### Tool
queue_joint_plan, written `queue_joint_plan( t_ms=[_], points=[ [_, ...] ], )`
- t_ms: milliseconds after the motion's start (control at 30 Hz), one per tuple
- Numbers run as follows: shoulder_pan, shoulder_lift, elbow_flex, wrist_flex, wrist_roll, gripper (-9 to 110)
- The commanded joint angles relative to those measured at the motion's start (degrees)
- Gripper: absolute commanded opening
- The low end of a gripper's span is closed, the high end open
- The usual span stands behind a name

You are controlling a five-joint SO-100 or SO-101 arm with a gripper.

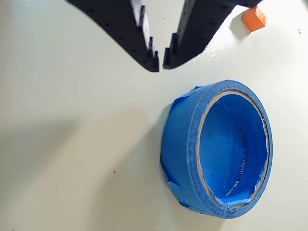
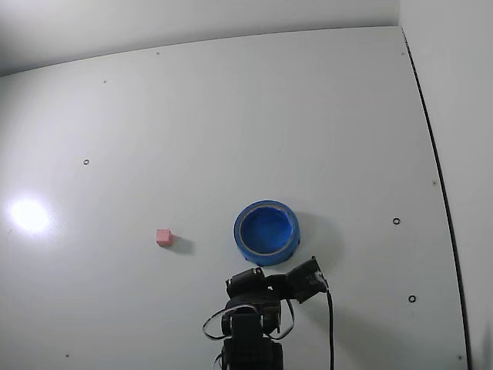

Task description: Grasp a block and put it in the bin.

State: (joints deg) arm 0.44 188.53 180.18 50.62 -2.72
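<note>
In the wrist view my gripper (image 1: 160,66) reaches in from the top edge. Its black jaws are drawn together to a thin slit with nothing between them. The block (image 1: 253,18) looks orange here and lies on the table at the top right, apart from the right jaw. The bin (image 1: 185,144), a round blue ring with a thick rim, lies just below and right of the fingertips. In the fixed view the block (image 2: 163,237) is a small pink cube to the left of the bin (image 2: 244,239), and the arm (image 2: 253,297) stands just below the bin.
The white table (image 2: 231,116) stretches wide around both objects, dotted with small dark screw holes. A dark seam (image 2: 431,154) runs down the right side. The arm's cable (image 2: 331,331) hangs at the bottom.
</note>
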Motion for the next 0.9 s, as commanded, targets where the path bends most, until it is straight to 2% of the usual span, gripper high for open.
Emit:
queue_joint_plan(
  t_ms=[0, 700, 867],
  points=[
    [-1.05, 0.35, -0.97, -0.70, -0.35, 0],
    [-0.97, 0.44, -3.60, -0.88, -0.88, 0],
    [-1.58, -2.20, -18.63, -0.18, -11.07, 9]
  ],
)
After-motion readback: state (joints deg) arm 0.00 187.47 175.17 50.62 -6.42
